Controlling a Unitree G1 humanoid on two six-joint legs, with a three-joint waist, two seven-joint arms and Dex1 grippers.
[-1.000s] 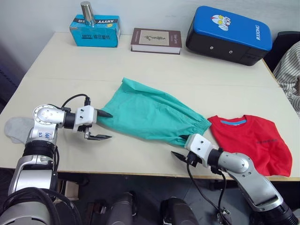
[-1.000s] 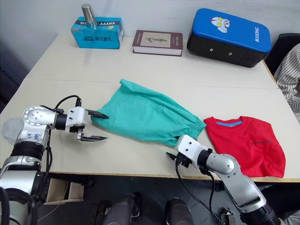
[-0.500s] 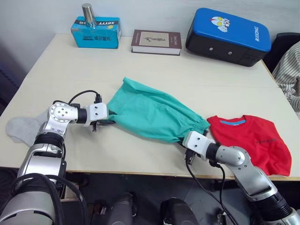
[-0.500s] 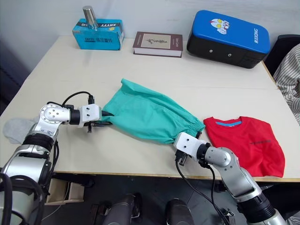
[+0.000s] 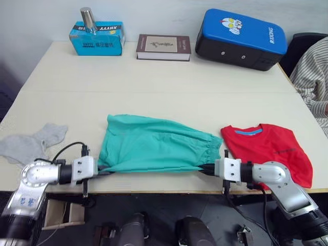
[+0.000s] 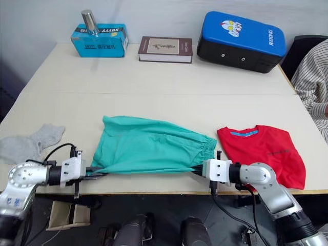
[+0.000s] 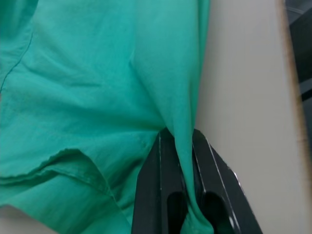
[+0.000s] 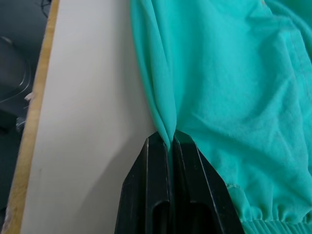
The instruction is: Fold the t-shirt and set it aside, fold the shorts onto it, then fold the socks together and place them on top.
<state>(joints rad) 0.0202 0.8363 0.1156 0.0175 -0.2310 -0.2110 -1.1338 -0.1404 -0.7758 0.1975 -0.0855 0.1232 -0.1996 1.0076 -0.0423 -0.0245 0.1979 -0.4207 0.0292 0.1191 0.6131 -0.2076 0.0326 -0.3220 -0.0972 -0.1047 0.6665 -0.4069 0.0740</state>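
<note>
One pair of teal shorts (image 5: 154, 150) spread flat near the table's (image 5: 154, 87) front edge, at its middle. Pinched at both near corners: left gripper (image 5: 101, 170) clamped tight on the near left corner, right gripper (image 5: 206, 169) clamped tight on the near right corner by the waistband, cloth squeezed between each pair of black fingers (image 7: 158, 195) in the wrist views. Near hem drawn straight between the two grippers, just inside the front edge.

One red t-shirt (image 5: 269, 152) folded near the front right corner, blue collar strip showing, just beside the shorts' waistband. Grey socks (image 5: 31, 143) lying in a loose heap at the left edge, near the front; count of two not clear from here.

Along the back edge: one blue tissue box (image 5: 96, 37) with one metal cylinder (image 5: 86, 19) standing on it, one brown book (image 5: 164, 46), one blue-and-black case (image 5: 239, 32). A person's striped sleeve (image 5: 310, 74) past the right edge.
</note>
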